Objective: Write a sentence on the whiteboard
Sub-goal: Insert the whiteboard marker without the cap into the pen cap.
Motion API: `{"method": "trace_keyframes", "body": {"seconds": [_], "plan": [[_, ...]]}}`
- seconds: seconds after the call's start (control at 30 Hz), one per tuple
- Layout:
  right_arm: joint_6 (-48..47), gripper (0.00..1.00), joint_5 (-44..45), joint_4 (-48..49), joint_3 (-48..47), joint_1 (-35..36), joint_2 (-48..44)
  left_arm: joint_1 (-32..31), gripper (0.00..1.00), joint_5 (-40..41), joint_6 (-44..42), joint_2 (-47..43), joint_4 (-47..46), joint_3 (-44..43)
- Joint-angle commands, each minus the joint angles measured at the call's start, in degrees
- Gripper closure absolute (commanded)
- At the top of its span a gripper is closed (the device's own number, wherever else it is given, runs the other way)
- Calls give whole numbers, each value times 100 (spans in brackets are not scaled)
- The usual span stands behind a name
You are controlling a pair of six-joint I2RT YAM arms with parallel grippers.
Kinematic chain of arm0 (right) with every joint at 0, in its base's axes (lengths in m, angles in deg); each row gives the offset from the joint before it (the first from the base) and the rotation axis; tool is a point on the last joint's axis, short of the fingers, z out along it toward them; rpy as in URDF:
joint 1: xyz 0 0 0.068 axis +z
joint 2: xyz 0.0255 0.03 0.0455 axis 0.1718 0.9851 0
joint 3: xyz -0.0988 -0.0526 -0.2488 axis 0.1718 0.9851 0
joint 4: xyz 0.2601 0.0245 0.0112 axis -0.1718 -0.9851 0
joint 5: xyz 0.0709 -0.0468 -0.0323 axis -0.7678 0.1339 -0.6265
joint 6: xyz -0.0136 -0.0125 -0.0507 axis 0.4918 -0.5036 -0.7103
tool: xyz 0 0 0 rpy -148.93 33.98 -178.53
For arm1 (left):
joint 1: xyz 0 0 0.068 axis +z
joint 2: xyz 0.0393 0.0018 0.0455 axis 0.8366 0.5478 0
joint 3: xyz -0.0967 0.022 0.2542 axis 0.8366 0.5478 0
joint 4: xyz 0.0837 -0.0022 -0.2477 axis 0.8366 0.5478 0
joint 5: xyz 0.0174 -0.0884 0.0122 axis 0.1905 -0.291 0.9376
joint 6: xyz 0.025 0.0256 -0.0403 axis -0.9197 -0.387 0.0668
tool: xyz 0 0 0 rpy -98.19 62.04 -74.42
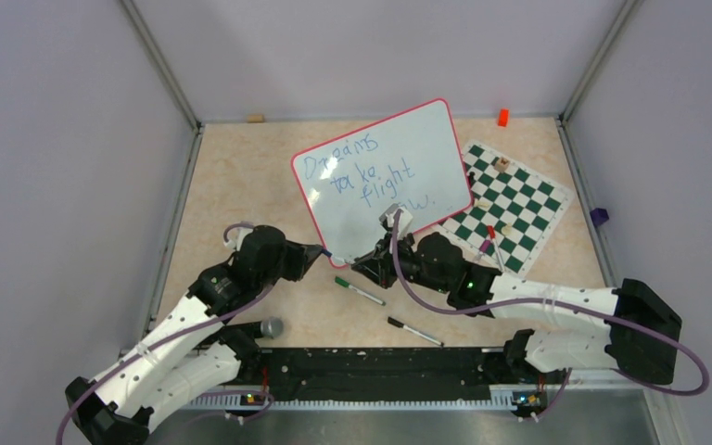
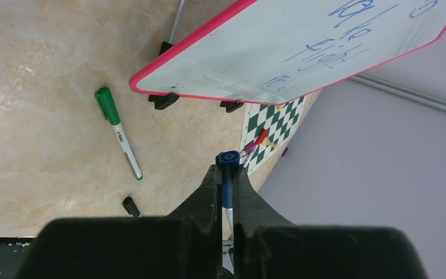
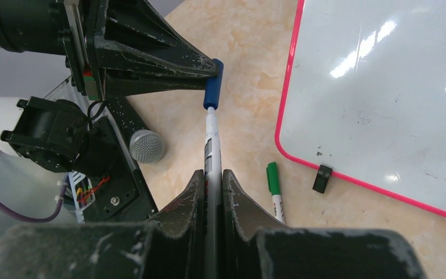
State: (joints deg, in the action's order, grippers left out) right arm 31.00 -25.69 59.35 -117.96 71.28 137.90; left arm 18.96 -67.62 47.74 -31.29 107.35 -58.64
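The whiteboard (image 1: 380, 176) stands tilted on black feet, red-framed, with the blue sentence (image 1: 371, 171) on it, starting "Dreams take flight". In front of its lower left corner both grippers hold one blue marker (image 1: 338, 257). My left gripper (image 2: 227, 168) is shut on the marker's blue cap (image 2: 227, 183). My right gripper (image 3: 212, 174) is shut on its white barrel (image 3: 211, 142), and the cap (image 3: 213, 84) is off, just at the barrel's bare tip. The whiteboard (image 3: 383, 87) lies to the right of the marker.
A green marker (image 1: 360, 291) and a black marker (image 1: 414, 332) lie on the table in front of the board. A microphone (image 1: 269, 326) lies by the left arm. The chess mat (image 1: 510, 204) with a few pieces and pens is right of the board. An orange block (image 1: 502, 117) sits at the back.
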Motion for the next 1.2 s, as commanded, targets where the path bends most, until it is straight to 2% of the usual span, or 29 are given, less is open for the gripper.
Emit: {"method": "trace_keyframes", "body": {"seconds": [0.0, 0.47, 0.67, 0.83, 1.0, 1.17], "plan": [[7, 100, -25, 374, -326, 84, 38, 20, 100, -6, 33, -17, -171, -94], [3, 100, 111, 429, -380, 80, 167, 19, 100, -275, 94, 42, -391, -50], [-41, 100, 738, 962, -328, 81, 409, 21, 100, -937, 498, 109, -1125, 217], [-378, 100, 1540, 1364, -417, 102, 665, -13, 100, -1542, 787, 502, -1916, 311], [-759, 100, 1886, 1703, -579, 107, 948, -290, 100, -1465, 700, 794, -2082, -41], [-913, 100, 1580, 1256, -1094, 100, 1216, -912, 100, -1346, 354, 1229, -2140, -585]]}}
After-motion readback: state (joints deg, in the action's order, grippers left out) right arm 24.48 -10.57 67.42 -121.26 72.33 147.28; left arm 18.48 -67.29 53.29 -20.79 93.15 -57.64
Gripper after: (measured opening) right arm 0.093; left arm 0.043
